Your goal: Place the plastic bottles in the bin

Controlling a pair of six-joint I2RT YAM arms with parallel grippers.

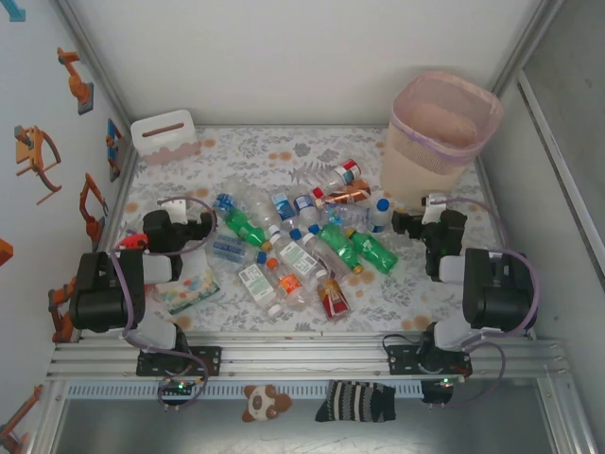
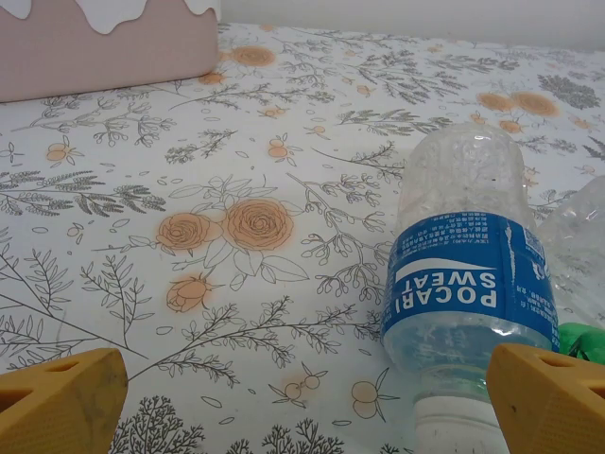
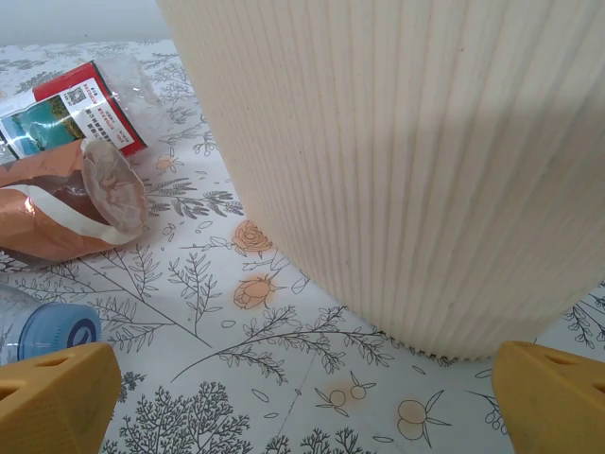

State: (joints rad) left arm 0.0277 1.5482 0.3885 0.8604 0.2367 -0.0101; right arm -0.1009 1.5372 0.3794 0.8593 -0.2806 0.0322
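Overhead, the plastic bottles (image 1: 302, 241) lay heaped across the middle of the floral worktop (image 1: 246, 156), outside the bin (image 1: 416, 170). The bin stood upright in the far right corner by the enclosure walls, its pinkish liner folded over the rim. Bare cloth ran along the far edge between the bin and a white box (image 1: 165, 137) in the far left corner. The left tool (image 1: 181, 218) hung at the heap's left edge, and the right tool (image 1: 427, 213) hung just before the bin. A dotted clear packet (image 1: 189, 288) lay by the left arm.

From the left wrist, the left tool (image 2: 302, 407) stood spread wide and held nothing, with open flowered cloth ahead up to the box (image 2: 95, 47). A blue-labelled Pocari Sweat bottle (image 2: 468, 274) lay on its side by the right fingertip (image 2: 553, 397); whether they touched could not be told.

From the right wrist, the right tool (image 3: 302, 407) was likewise spread and empty, the bin's ribbed wall (image 3: 406, 161) close ahead. To the left lay a crushed orange bottle (image 3: 66, 208), a red-labelled bottle (image 3: 76, 109) and a blue cap (image 3: 47, 331).
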